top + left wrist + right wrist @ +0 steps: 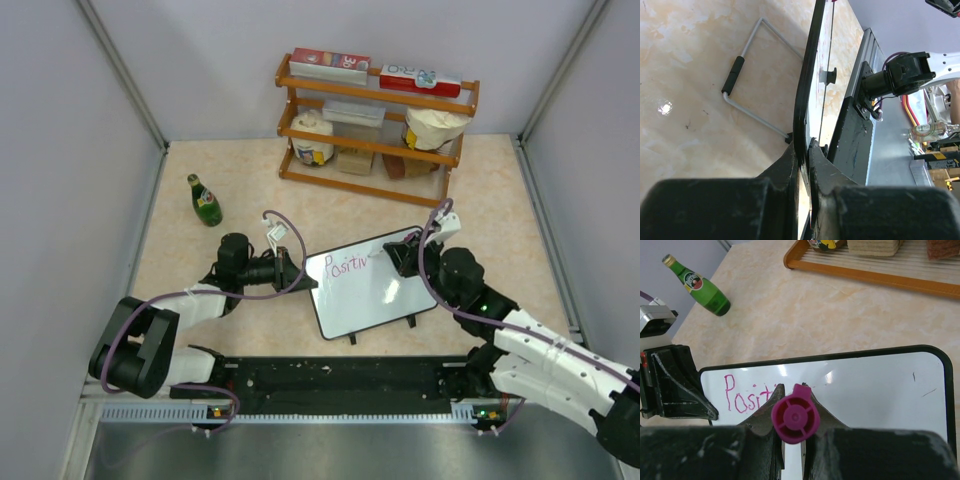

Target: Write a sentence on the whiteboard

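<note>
The whiteboard (372, 300) stands tilted mid-table, its black frame (807, 90) seen edge-on in the left wrist view. My left gripper (306, 283) is shut on the board's left edge, with that edge pinched between the fingertips (805, 148). The sentence (350, 266) in purple-pink ink reads about "Positiv" along the top. My right gripper (401, 256) is shut on a pink marker (795, 414) above the board (870, 385). The marker's tip is hidden behind its own rear end, just right of the sentence's last letters (742, 392).
A green bottle (205, 200) stands at the back left. A wooden rack (375, 120) with boxes and jars lines the back wall. The board's wire stand (747, 75) rests on the tabletop. A black rail (340, 380) runs along the near edge.
</note>
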Action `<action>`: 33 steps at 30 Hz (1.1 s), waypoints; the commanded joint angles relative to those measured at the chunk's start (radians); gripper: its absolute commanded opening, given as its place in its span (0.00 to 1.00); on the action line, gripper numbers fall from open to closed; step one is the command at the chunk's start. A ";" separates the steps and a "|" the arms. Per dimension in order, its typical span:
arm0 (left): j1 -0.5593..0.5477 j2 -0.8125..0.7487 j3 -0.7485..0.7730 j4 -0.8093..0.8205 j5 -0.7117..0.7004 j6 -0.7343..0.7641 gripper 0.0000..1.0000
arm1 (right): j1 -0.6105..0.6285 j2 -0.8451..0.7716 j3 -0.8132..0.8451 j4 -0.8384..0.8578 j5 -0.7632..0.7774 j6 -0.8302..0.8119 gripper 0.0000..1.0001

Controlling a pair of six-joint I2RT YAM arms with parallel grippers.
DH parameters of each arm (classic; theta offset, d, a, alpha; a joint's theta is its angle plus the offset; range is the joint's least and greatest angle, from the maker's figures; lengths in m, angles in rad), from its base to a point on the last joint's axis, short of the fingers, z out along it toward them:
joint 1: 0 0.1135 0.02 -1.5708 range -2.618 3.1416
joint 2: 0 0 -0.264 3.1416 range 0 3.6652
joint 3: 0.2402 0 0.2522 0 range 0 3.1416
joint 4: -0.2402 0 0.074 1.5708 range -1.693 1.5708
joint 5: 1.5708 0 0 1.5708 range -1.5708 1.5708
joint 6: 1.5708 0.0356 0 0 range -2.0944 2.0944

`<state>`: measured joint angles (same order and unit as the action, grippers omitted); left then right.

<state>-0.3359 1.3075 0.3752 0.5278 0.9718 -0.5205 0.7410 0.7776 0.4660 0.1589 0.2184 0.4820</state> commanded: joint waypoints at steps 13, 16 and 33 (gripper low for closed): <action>-0.003 0.013 0.001 -0.025 -0.068 0.093 0.00 | -0.008 -0.031 -0.027 -0.033 0.010 0.000 0.00; -0.005 0.012 -0.001 -0.025 -0.068 0.093 0.00 | -0.009 -0.040 -0.046 -0.038 -0.001 0.003 0.00; -0.003 0.010 -0.001 -0.026 -0.071 0.094 0.00 | -0.009 -0.072 0.040 -0.001 -0.013 0.001 0.00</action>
<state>-0.3359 1.3075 0.3752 0.5278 0.9714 -0.5205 0.7410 0.7189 0.4164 0.1219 0.2031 0.4988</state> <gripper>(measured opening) 0.109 0.087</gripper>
